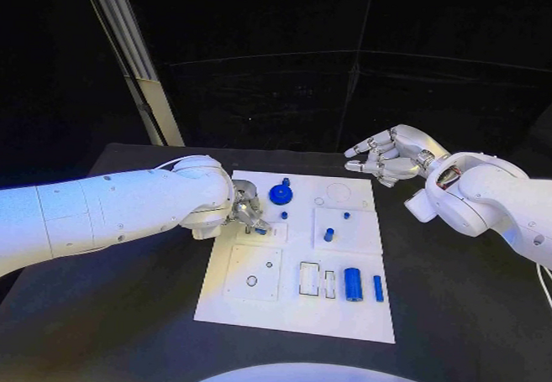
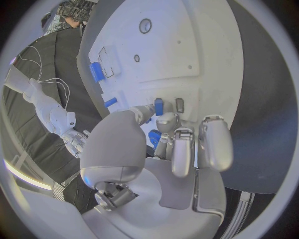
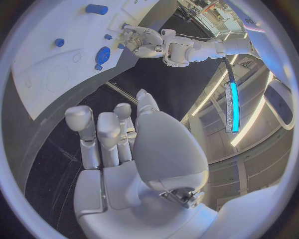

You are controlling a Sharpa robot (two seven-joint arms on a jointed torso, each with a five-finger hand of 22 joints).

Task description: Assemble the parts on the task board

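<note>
Left of frame centre, the left hand [image 1: 247, 212] pinches a small blue plastic peg [image 2: 158, 106] over the flat white task board [image 1: 293, 318], holding it still; next the hand needs to open. The right hand [image 1: 390, 156], upper right, hovers loosely curled and empty.

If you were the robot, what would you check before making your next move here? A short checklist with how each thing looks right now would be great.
1. Left robot hand is over the task board, fingers down at a small blue part: ok.
2. That part is firmly held: cannot tell; the fingertips sit right at it, but the grip is hidden.
3. Right robot hand is out of the way, off the board's far right corner, holding nothing: ok.
4. Blue cylinder and thin blue pin lie undisturbed near the board's front: ok.
5. Round blue part sits close to the working fingers and might get bumped: cannot tell.
</note>
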